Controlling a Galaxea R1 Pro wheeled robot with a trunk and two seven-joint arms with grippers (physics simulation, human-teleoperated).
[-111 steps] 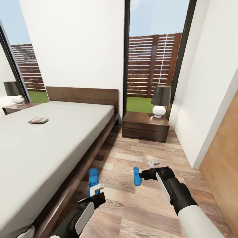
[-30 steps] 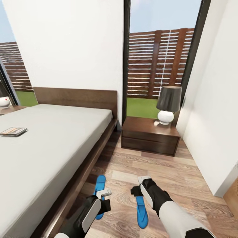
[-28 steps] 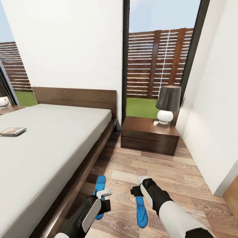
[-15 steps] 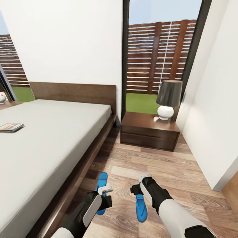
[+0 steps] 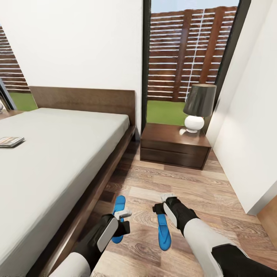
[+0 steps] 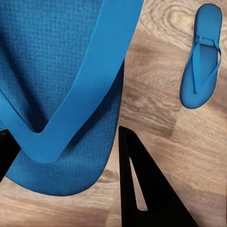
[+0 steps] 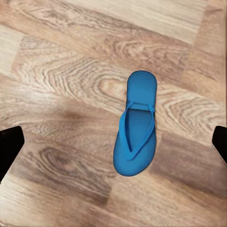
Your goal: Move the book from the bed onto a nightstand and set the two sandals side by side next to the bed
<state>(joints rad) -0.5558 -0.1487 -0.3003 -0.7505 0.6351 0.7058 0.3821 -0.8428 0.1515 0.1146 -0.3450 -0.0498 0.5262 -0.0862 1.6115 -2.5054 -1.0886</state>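
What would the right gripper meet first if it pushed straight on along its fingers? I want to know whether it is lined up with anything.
Probably the flat bright blue sandal lying centred between the right gripper's open fingertips, on the wood-plank floor; depth is unclear.

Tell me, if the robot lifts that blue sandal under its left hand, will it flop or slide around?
The sandal looks thin and flat with slim straps, so it is probably light and somewhat bendy, likely drooping if held by one end. Its textured sole suggests fair grip on the wood floor. Being flat, it should not roll.
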